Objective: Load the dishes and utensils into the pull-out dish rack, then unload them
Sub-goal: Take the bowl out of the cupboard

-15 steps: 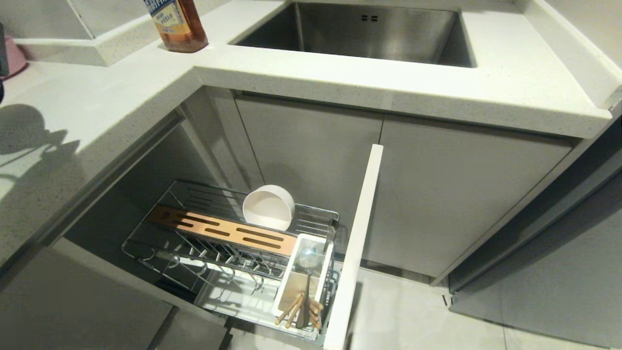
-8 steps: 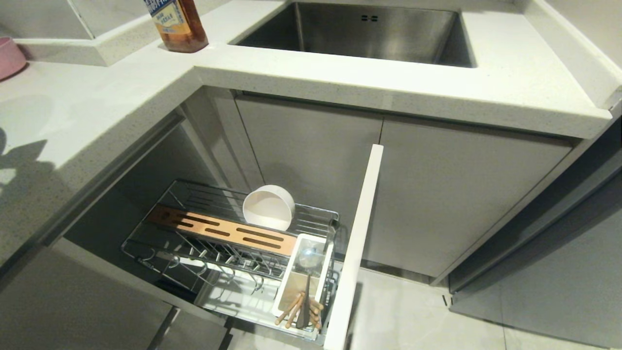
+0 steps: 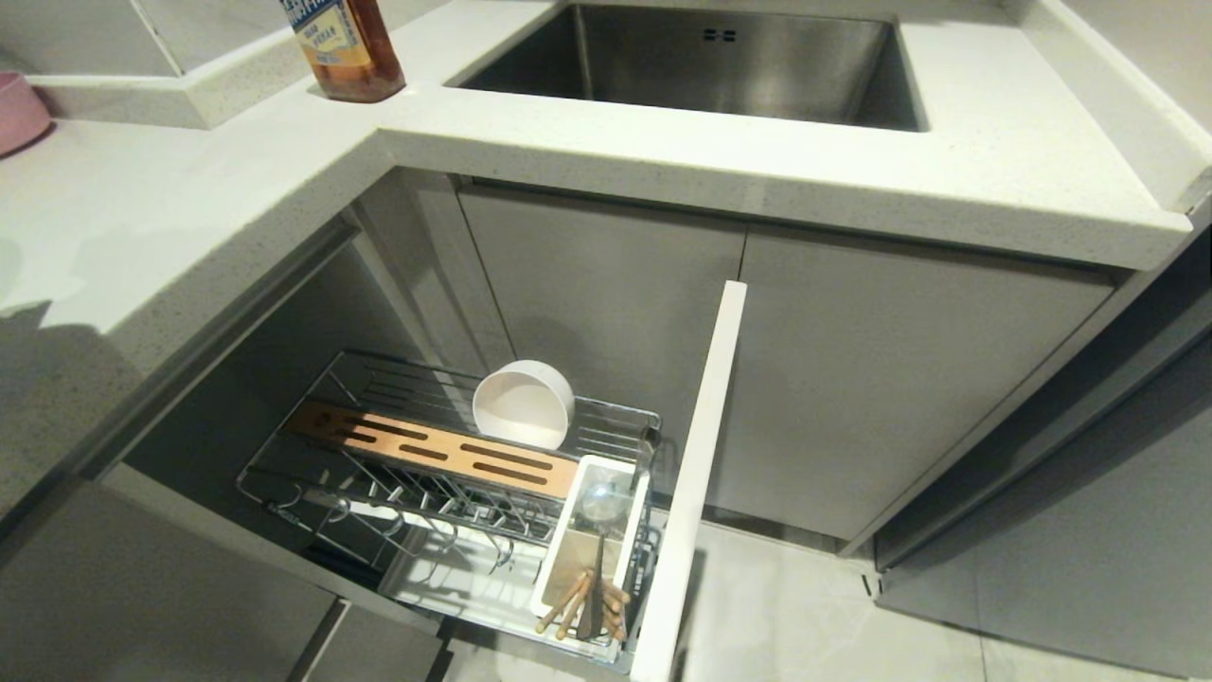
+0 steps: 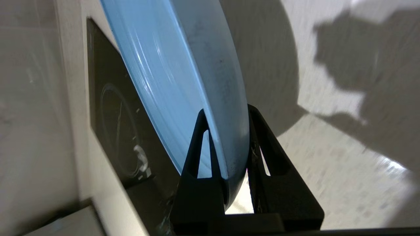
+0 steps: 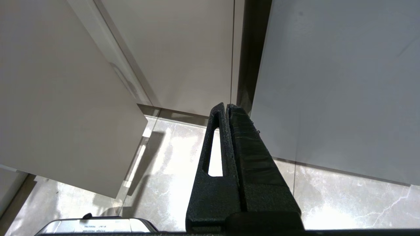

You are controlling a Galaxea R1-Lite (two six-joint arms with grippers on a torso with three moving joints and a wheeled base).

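Note:
The pull-out dish rack [image 3: 312,493] stands drawn out under the counter, with its tall pale front [image 3: 696,474] on the right. A cream-white bowl [image 3: 523,403] leans on its edge behind the wooden slotted strip [image 3: 426,450]. The white utensil holder [image 3: 559,549] holds the metal spoon [image 3: 601,502] and the wooden chopsticks [image 3: 573,601]. My left gripper [image 4: 226,109] is out of the head view. It is shut on the rim of the light-blue plate [image 4: 170,59], which it holds on edge above the countertop [image 4: 328,157]. My right gripper [image 5: 226,105] hangs shut and empty over the floor.
A steel sink [image 3: 720,57] is set into the white counter at the back. An amber bottle [image 3: 346,47] stands at the counter's corner and a pink dish [image 3: 14,109] at the far left. A black cooktop [image 4: 111,124] lies beside the held plate.
The arm's shadow on the left counter has slid off toward the left edge, and a dark shape there has left the view. The rack and its contents have not moved.

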